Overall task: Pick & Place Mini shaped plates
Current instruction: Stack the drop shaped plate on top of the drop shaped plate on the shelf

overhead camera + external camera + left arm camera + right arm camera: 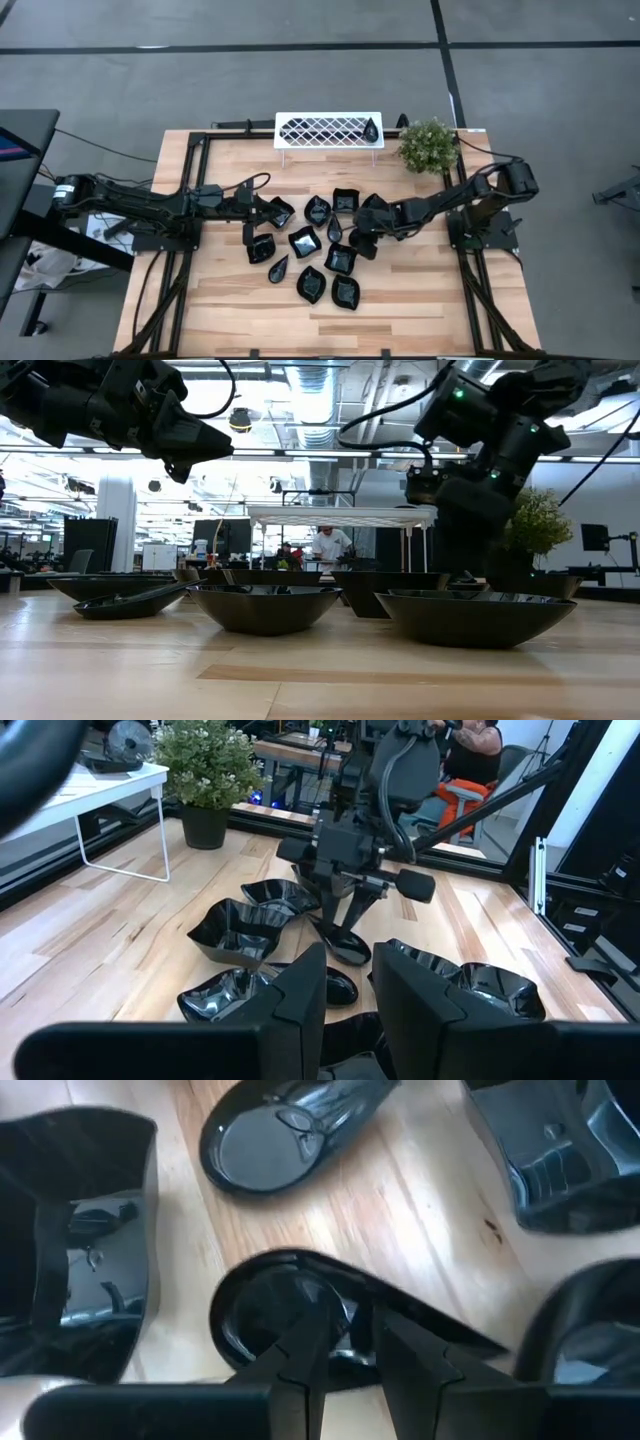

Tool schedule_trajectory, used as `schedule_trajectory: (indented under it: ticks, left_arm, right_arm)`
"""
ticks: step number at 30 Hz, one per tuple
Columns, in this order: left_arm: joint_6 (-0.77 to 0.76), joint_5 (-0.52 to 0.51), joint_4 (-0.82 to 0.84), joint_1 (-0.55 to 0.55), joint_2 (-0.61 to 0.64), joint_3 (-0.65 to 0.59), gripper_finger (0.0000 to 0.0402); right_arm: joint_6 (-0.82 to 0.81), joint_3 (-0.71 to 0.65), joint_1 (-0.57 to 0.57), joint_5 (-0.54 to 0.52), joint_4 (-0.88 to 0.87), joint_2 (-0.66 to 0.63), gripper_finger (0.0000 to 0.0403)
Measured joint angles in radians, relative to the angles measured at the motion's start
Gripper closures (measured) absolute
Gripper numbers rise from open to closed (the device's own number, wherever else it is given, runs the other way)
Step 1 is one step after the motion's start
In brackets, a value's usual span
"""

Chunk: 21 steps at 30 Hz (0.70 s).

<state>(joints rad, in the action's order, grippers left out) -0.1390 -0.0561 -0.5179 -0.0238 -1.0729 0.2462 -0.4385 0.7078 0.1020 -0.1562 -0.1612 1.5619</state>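
The right gripper (345,1355) has its jaws slightly apart at the rim of a teardrop plate (270,1315) amid the mini shaped plates (318,250) mid-bench: the pick is underway. Next, probably a lift toward the white rack (328,130) at the far edge. The left gripper (350,1005), jaws slightly apart and empty, waits beside the cluster.

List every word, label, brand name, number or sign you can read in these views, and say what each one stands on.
None can be read: the black mini plates, the white lattice rack, the potted plant and the wooden table show no print. Any signs in the room behind are too small to read.
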Motion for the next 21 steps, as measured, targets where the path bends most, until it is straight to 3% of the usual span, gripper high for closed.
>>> schedule_trajectory:
  ticks: [11,21]
  left_arm:
    - [0.0,0.0,0.0,0.0,0.0,0.0,0.0314]
    - [0.0,0.0,0.0,0.0,0.0,0.0,0.0314]
  right_arm:
    - [-0.005,0.023,0.0,-0.008,-0.037,-0.001,0.0326]
    - [-0.049,0.023,0.015,-0.05,-0.076,-0.115,0.0326]
